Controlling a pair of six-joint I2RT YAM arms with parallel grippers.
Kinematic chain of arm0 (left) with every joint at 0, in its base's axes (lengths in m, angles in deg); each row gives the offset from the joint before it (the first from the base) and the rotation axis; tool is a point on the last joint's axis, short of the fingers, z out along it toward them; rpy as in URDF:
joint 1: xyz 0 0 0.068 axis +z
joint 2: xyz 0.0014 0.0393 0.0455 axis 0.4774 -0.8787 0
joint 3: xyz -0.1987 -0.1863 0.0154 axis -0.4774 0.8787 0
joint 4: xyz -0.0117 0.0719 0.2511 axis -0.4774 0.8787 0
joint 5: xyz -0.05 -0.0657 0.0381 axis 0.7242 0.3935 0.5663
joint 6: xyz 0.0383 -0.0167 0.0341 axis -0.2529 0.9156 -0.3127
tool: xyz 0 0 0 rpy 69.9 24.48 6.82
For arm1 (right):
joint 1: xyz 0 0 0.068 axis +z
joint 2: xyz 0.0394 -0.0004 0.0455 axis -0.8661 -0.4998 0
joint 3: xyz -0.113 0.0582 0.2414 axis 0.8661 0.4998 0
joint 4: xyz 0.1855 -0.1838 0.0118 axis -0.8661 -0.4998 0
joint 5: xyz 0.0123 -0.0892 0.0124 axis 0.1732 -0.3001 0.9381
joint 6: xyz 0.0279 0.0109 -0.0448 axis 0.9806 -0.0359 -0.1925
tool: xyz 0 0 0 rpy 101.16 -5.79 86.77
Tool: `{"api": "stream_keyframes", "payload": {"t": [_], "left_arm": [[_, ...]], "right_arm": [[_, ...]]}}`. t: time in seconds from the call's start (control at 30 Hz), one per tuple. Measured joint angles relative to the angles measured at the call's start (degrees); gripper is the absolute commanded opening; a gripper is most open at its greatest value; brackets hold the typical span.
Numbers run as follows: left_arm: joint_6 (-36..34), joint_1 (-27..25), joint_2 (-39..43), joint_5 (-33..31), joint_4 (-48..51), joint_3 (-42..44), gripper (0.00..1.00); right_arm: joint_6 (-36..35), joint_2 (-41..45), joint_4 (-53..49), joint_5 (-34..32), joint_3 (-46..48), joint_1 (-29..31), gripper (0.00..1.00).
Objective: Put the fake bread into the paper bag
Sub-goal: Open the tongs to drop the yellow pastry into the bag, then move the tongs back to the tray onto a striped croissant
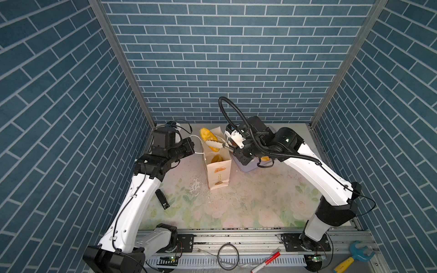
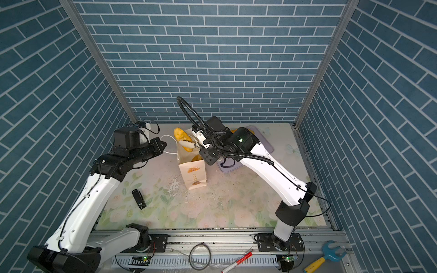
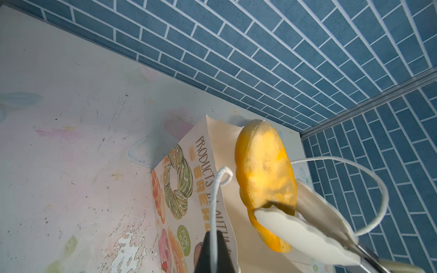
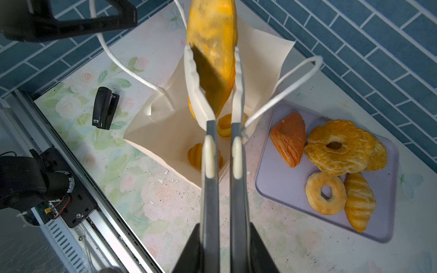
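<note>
The cream paper bag [image 1: 218, 173] [image 2: 192, 175] stands upright mid-table, mouth open. My left gripper [image 3: 216, 250] [image 1: 192, 147] is shut on its white cord handle [image 3: 214, 201], pulling that side outward. My right gripper [image 4: 224, 227] [image 1: 236, 147] is shut on the handles of grey tongs [image 4: 210, 189]. The white tong tips [image 4: 196, 94] pinch a long golden oval bread [image 4: 210, 35] [image 1: 208, 139] [image 3: 264, 170] above the bag's mouth. Two small breads [image 4: 195, 154] lie inside the bag. Several more, including a large ring [image 4: 340, 146] and a brown triangle [image 4: 288, 139], lie beside it.
The loose breads rest on a lavender tray [image 4: 283, 189] right of the bag, by the back wall. A black stapler [image 1: 162, 199] [image 4: 104, 107] lies left of the bag. A toy wrench [image 1: 354, 255], a red marker [image 1: 266, 262] and a cable ring [image 1: 228, 256] lie on the front rail.
</note>
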Motion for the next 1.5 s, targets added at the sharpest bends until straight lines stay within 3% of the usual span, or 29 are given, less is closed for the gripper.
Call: {"api": "stream_keyframes", "payload": {"t": [0.13,0.6,0.87,0.97,1.2,1.5], "left_arm": [[0.0,0.0,0.0,0.0,0.0,0.0,0.00],[0.0,0.0,0.0,0.0,0.0,0.0,0.00],[0.0,0.0,0.0,0.0,0.0,0.0,0.00],[0.0,0.0,0.0,0.0,0.0,0.0,0.00],[0.0,0.0,0.0,0.0,0.0,0.0,0.00],[0.0,0.0,0.0,0.0,0.0,0.0,0.00]], "right_arm": [[-0.5,-1.7,-0.7,-0.7,-1.6,0.0,0.45],[-0.5,-3.9,-2.2,-4.4,-16.2,-0.3,0.46],[0.4,0.0,-2.1,-8.2,-15.8,-4.9,0.46],[1.9,3.5,-2.2,-9.4,-12.3,-9.0,0.46],[5.6,13.1,-1.4,-10.6,6.3,-22.5,0.47],[5.9,14.2,2.0,-3.5,28.2,-38.3,0.47]]}}
